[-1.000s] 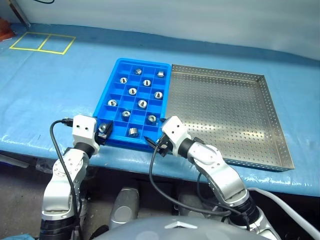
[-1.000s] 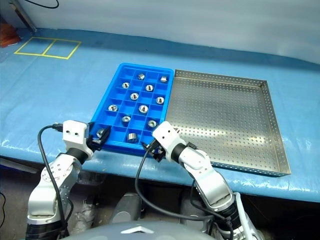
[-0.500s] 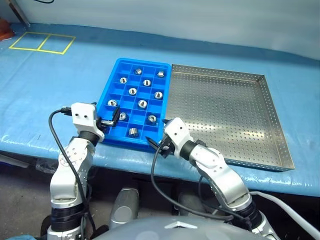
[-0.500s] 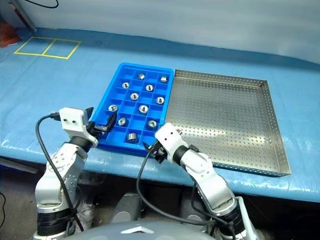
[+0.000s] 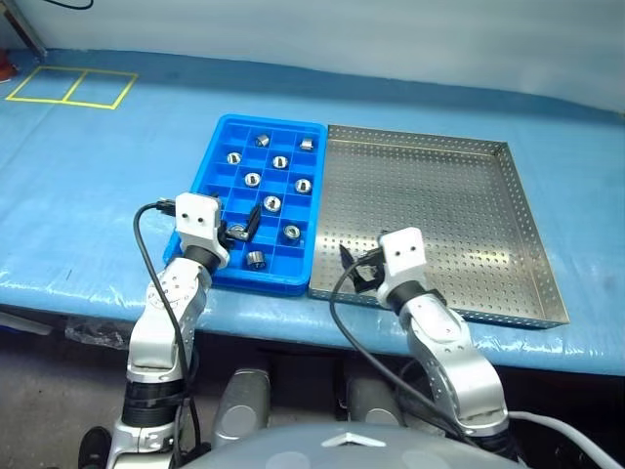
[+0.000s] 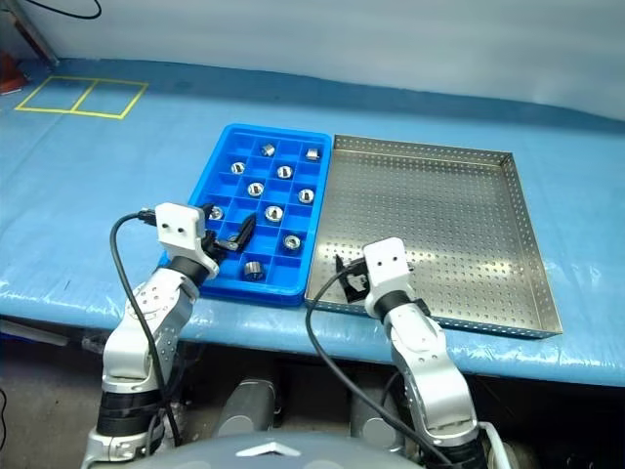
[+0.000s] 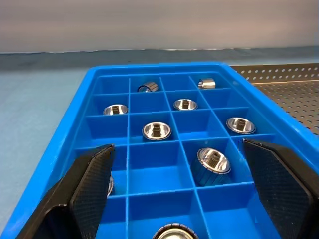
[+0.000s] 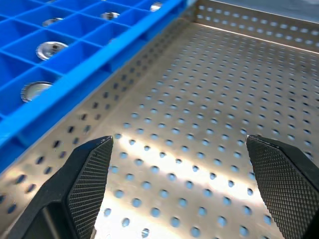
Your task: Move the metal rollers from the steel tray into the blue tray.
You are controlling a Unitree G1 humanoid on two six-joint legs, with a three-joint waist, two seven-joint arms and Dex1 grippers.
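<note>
The blue tray [image 5: 208,156] lies left of the steel tray [image 5: 439,205], their long sides touching. Several metal rollers [image 5: 272,203] sit singly in the blue tray's compartments; the left wrist view shows one [image 7: 212,162] close ahead. The steel tray's perforated floor [image 8: 209,99] is bare where I see it. My left gripper [image 5: 238,227] hovers open over the blue tray's near rows, nothing between its fingers [image 7: 87,186]. Open and holding nothing, my right gripper [image 5: 356,269] is at the steel tray's near left corner, beside the blue tray's wall [image 8: 89,59].
Both trays rest on a table covered in blue sheeting [image 5: 98,195]. Its front edge [image 5: 78,285] runs just below the trays. Yellow tape squares [image 5: 68,86] mark the far left. Black cables loop from both wrists.
The camera has shifted slightly. My left gripper moved forward over the blue tray and its fingers spread wider. My right gripper swung right from the blue tray's near edge to the steel tray's corner.
</note>
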